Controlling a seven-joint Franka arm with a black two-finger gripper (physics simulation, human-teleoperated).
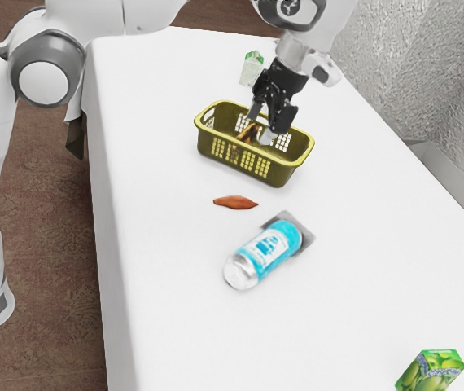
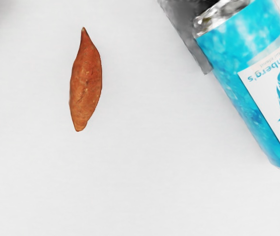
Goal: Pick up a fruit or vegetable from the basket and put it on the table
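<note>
Rust-orange, tapered sweet potato (image 1: pixel 235 202) lies on the table near the olive-yellow plastic basket (image 1: pixel 285 173), outside it, centre of the exterior frame, long axis roughly left to right. It's down and left of the black two-finger gripper (image 1: pixel 266 123) in that frame, so not under the fingers. Slim orange-brown pieces (image 1: pixel 247 135) sit inside the basket, just down-left of the fingertips (kind: can't tell). Fingers look apart, nothing visibly pinched, over the basket, upper centre. My read: if the potato counts as the pick, the task looks met and the next move is straight up, clear of the rim; otherwise small shift toward those pieces.

Surface, left to right: smooth white table (image 1: pixel 167 269), blue-and-silver metal can (image 1: pixel 269 248) on its side, green printed carton (image 1: pixel 431 373) lower right. Room: brown patterned floor (image 1: pixel 45 244) at left, rough grey wall (image 1: pixel 435 73) upper right.
</note>
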